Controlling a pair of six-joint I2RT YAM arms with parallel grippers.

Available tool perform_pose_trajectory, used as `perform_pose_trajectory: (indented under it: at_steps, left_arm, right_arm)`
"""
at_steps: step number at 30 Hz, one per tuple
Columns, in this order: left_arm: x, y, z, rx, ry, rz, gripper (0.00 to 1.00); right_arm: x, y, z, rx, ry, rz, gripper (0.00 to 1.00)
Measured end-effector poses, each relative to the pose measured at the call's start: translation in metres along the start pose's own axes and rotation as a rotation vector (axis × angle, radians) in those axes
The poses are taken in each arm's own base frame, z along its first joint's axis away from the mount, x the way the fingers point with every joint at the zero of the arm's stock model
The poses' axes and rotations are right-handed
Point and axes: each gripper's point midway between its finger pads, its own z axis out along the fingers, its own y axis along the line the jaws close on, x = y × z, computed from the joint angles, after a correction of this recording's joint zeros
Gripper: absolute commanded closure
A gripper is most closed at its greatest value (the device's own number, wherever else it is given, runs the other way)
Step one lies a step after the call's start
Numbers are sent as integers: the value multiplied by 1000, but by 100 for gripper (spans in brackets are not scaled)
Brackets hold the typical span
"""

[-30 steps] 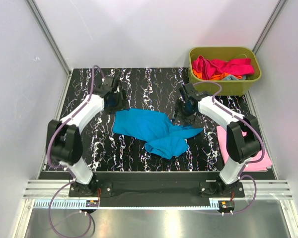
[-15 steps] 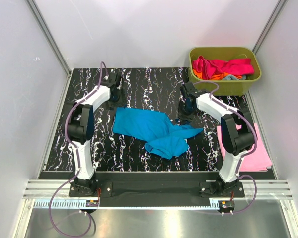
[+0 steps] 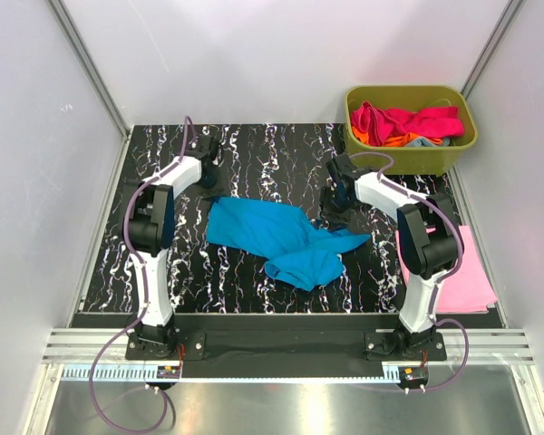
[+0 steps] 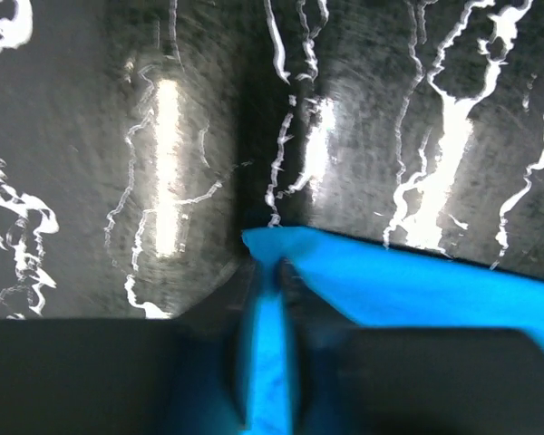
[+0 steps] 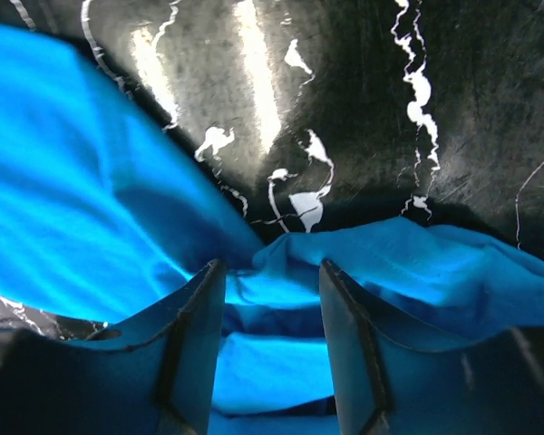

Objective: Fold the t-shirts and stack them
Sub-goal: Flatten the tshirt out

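A bright cyan-blue t-shirt (image 3: 281,237) lies crumpled in the middle of the black marbled table. My left gripper (image 3: 208,183) sits at the shirt's far left corner. In the left wrist view the left gripper (image 4: 270,265) is shut on a thin fold of the cyan cloth (image 4: 408,285). My right gripper (image 3: 331,207) is at the shirt's far right edge. In the right wrist view the right gripper (image 5: 272,272) stands open, its fingers (image 5: 195,317) astride rumpled cyan cloth (image 5: 72,208). A light pink t-shirt (image 3: 476,283) lies flat at the right, partly under the right arm.
An olive-green tub (image 3: 453,156) at the far right corner holds magenta (image 3: 408,120), orange and grey-blue shirts in a heap. Grey walls close in the table on the left, back and right. Bare table (image 3: 163,263) shows left of the cyan shirt.
The left arm has folded up with its elbow swung inward, and its gripper has shut on the shirt's far left corner. The right arm's elbow has also drawn in; its gripper stays at the shirt's edge.
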Motion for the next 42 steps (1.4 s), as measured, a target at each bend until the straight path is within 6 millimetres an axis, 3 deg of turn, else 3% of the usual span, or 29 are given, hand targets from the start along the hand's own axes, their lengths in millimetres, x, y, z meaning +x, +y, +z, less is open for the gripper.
perform_pose_trajectory:
  at_steps: [1,4,5,8,10,12,14,19,23,26,29,32,35,38,42]
  left_arm:
    - [-1,1,0,1,-1,-5,100]
    - [-4,5,0,5,-2,-17,100]
    - [-5,5,-1,7,-4,-19,100]
    - [-10,4,-11,16,-23,-29,100]
    - [-19,4,-33,30,-66,-41,100]
    - [-33,2,-66,51,-140,-55,100]
    - [-51,3,-114,81,-252,-76,100]
    - [-81,29,-266,129,-614,-181,100]
    - [-69,70,-352,105,-836,-287,100]
    - [-48,89,-388,85,-922,-341,100]
    - [-30,102,-407,55,-956,-387,100]
    - [-16,108,-408,32,-959,-405,100]
    - [-4,109,-397,12,-927,-401,100]
    - [-1,109,-388,-11,-902,-390,100]
    - [-5,109,-376,-43,-877,-360,100]
  right_arm:
    - [1,-1,2,5,6,2,49]
    - [3,-5,9,23,18,8,56]
    - [4,-8,13,33,26,10,72]
    - [-1,-10,23,59,35,10,97]
    - [-16,-6,24,72,2,4,100]
    - [-38,2,21,78,-49,-1,100]
    - [-64,14,9,69,-119,-8,100]
    - [-129,55,-52,-1,-341,-20,100]
    - [-149,69,-120,-47,-500,-18,100]
    - [-154,77,-177,-92,-621,-16,100]
    - [-150,85,-249,-173,-770,-21,100]
    - [-133,86,-308,-256,-878,-24,100]
    - [-109,82,-343,-325,-928,-39,100]
    - [-88,79,-350,-371,-916,-62,100]
    - [-73,69,-318,-344,-838,-72,100]
